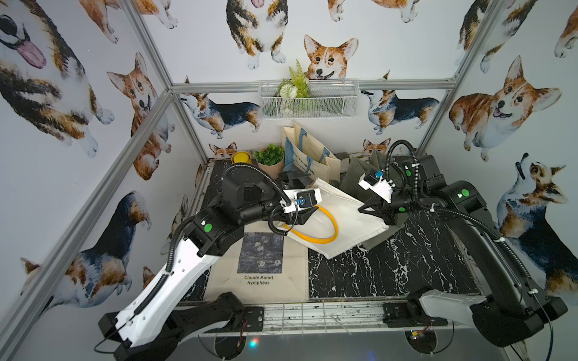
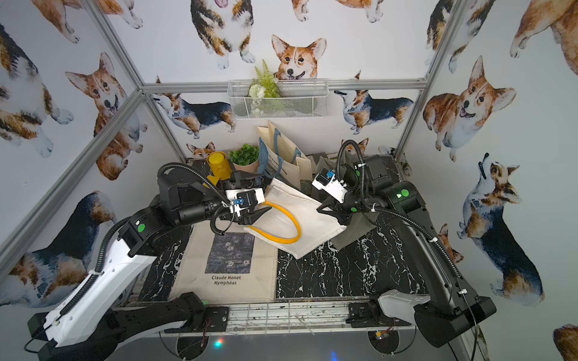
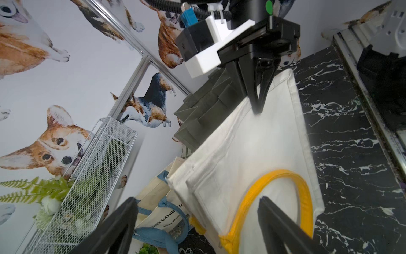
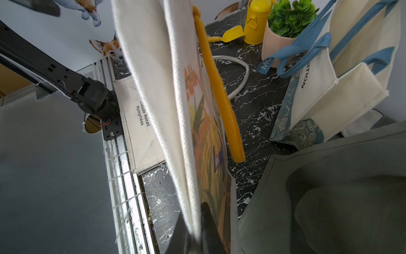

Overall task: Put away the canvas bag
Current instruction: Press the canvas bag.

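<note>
The canvas bag point(image 1: 344, 215) point(image 2: 309, 215) is white with a yellow handle point(image 1: 332, 226) and hangs tilted above the marble table in both top views. My right gripper point(image 1: 388, 222) point(image 2: 344, 223) is shut on its right edge; the wrist view shows the cloth point(image 4: 149, 66) pinched between the jaws point(image 4: 197, 207). My left gripper point(image 1: 308, 215) point(image 2: 261, 215) is open at the bag's handle end. Its fingers straddle the bag's corner point(image 3: 252, 154) without gripping; the gripper midpoint is point(image 3: 197, 200). The right gripper point(image 3: 257, 110) also shows there, pinching the far edge.
A flat cream bag printed "Claude Monet" point(image 1: 269, 275) lies at the front of the table. A standing bag with blue handles point(image 1: 309, 153), a grey-green bag point(image 1: 356, 178), a potted plant point(image 1: 269, 156) and a yellow can point(image 1: 241, 156) crowd the back. A wire basket point(image 1: 308, 98) hangs on the wall.
</note>
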Motion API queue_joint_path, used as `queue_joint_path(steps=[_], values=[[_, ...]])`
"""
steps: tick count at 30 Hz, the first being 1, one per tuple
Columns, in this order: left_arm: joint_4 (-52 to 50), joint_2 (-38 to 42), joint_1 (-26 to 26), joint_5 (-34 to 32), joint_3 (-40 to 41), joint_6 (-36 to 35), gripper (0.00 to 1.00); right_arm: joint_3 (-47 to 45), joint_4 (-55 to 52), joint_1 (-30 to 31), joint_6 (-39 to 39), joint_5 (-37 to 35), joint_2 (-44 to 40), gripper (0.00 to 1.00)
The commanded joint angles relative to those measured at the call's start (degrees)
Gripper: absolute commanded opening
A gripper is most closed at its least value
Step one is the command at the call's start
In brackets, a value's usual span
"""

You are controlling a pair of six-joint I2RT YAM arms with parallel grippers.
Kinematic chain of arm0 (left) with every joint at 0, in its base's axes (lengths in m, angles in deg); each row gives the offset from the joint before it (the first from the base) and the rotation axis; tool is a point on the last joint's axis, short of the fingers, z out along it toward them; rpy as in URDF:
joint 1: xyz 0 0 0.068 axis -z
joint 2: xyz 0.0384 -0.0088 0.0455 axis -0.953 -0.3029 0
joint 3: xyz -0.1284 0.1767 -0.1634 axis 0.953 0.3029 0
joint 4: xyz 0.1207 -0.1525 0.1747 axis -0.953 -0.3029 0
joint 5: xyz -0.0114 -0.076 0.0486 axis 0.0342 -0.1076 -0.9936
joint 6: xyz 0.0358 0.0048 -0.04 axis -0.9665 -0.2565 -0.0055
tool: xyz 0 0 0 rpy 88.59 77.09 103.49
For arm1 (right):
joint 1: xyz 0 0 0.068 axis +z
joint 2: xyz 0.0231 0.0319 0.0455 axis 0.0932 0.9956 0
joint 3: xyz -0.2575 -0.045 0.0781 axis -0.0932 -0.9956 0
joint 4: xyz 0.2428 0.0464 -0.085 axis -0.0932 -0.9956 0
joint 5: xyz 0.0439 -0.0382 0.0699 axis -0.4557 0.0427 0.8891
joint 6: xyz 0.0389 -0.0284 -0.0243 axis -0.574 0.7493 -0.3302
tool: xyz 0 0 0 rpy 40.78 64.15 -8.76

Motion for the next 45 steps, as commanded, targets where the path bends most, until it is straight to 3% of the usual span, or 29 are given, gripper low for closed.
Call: queue_joint_path(steps=[1, 8, 12, 17, 22, 26, 29, 32, 34, 38, 41, 43, 45], values=[[-6.76, -5.20, 2.92, -3.44, -5.39, -7.48, 0.91, 1.18, -2.71, 1.94, 3.32, -4.63, 0.84, 0.00], [-8.18, -13.79, 4.58, -2.76, -12.08, -7.85, 0.93, 3.66, -4.48, 3.80, 5.77, -10.41, 2.03, 0.00], [-16.36, -17.93, 4.58, -1.42, -16.57, -6.37, 0.90, 3.71, -3.35, 3.92, 6.56, -11.13, 1.80, 0.00], [-16.73, -19.13, 4.58, -1.40, -14.25, -4.65, 0.83, 3.11, -1.70, 4.36, 6.84, -11.97, 1.95, 0.00], [-16.28, -20.65, 4.33, -3.95, -12.91, -4.43, 0.65, 2.55, 0.28, 4.66, 7.27, -12.43, 2.03, 0.00], [-12.65, -20.01, 4.14, -5.25, -10.96, -4.21, 0.32, 1.46, 1.79, 4.78, 7.39, -12.55, 1.39, 0.00], [-7.83, -18.31, 4.01, -5.23, -8.63, -3.32, 0.03, -2.49, 4.25, 4.75, 6.98, -12.53, -0.32, 0.17], [-2.00, -15.62, 2.91, -3.27, -4.82, -1.55, 0.00, -7.22, 7.06, 4.60, 5.09, -11.30, -2.50, 0.48], [2.81, -12.90, 1.55, 0.17, -1.31, 0.51, 0.00, -10.98, 9.74, 3.95, 3.84, -10.36, -4.26, 0.60], [14.98, -6.80, -1.34, 6.72, 6.55, 7.41, 0.00, -19.03, 17.83, 2.64, -0.26, -7.14, -9.08, 0.66], [18.64, -4.66, -3.65, 9.76, 9.02, 11.90, 0.00, -22.70, 24.27, 0.93, -4.26, -4.25, -12.20, 0.66], [19.84, -3.66, -4.27, 10.14, 10.29, 13.68, 0.00, -24.38, 28.15, -0.30, -6.35, -2.16, -13.87, 0.64], [21.02, -2.87, -4.72, 10.08, 11.35, 15.11, 0.00, -25.08, 30.30, -0.84, -7.21, -0.44, -14.65, 0.56]])
